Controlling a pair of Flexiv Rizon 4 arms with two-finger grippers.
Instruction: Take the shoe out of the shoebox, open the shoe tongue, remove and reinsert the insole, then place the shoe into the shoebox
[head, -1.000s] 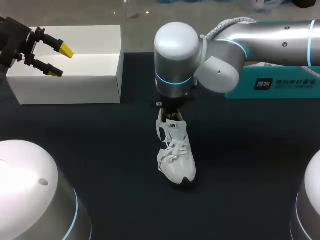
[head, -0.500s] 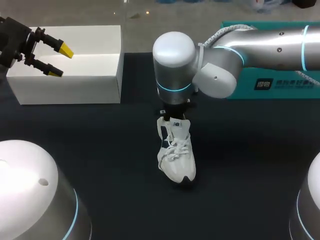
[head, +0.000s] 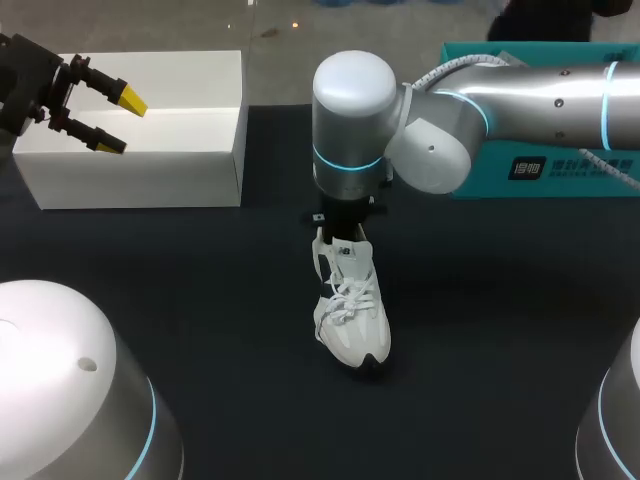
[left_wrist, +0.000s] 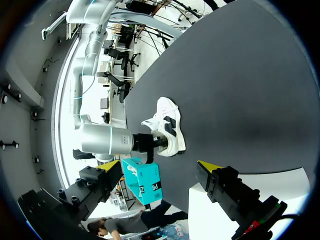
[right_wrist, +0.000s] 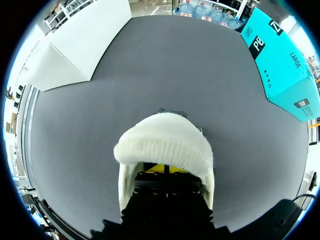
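A white sneaker (head: 352, 305) stands on the dark table, toe toward the near edge. My right gripper (head: 340, 228) comes straight down into its opening at the heel end. From the right wrist, the gripper (right_wrist: 165, 169) is shut, yellow tips together behind the shoe's fuzzy white collar (right_wrist: 165, 145); what they pinch is hidden. My left gripper (head: 118, 122) hangs open over the white shoebox (head: 140, 160) at the far left, nothing between its fingers. In the left wrist view the gripper (left_wrist: 161, 167) is far from the shoe (left_wrist: 167, 127), with the shoebox (left_wrist: 205, 210) below it.
A teal box (head: 545, 165) lies at the far right behind my right arm, also seen as the teal box (right_wrist: 280, 55) in the right wrist view. Dark tabletop (head: 200, 290) spreads around the shoe on all sides.
My right arm's wrist dipped and shifted slightly, then came back up over the shoe's heel. The shoe stayed in place. The left arm has not moved.
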